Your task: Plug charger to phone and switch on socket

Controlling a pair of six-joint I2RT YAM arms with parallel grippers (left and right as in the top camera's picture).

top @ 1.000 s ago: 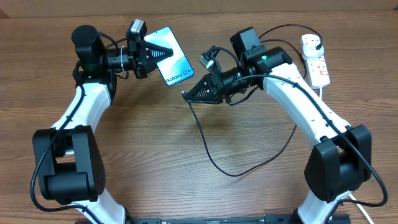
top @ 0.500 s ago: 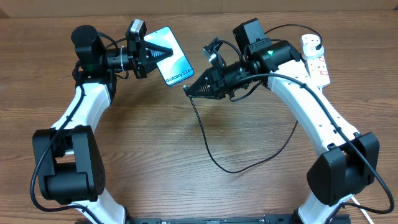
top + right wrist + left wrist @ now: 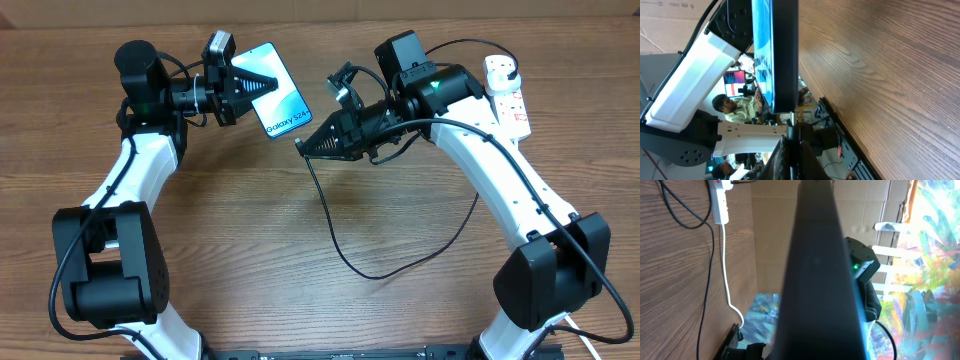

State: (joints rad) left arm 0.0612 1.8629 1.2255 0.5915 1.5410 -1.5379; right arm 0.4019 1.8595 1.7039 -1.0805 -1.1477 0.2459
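Left gripper (image 3: 262,85) clamped on the phone (image 3: 287,106), held up off the counter (image 3: 250,220). Right gripper (image 3: 300,148) closed on the charger (image 3: 375,281) connector tip, right at the phone's short edge. The cable loops over the counter. Socket (image 3: 508,95) lies at the far right.

Overhead looks straight down on the whole table (image 3: 250,220). The wrist cameras sit very close, rolled sideways, facing each other; both see the phone (image 3: 820,280) edge-on, apparently from opposite ends.

Wood-grain table (image 3: 250,220); cardboard wall (image 3: 775,235) behind; colourful mural (image 3: 935,255) beyond.
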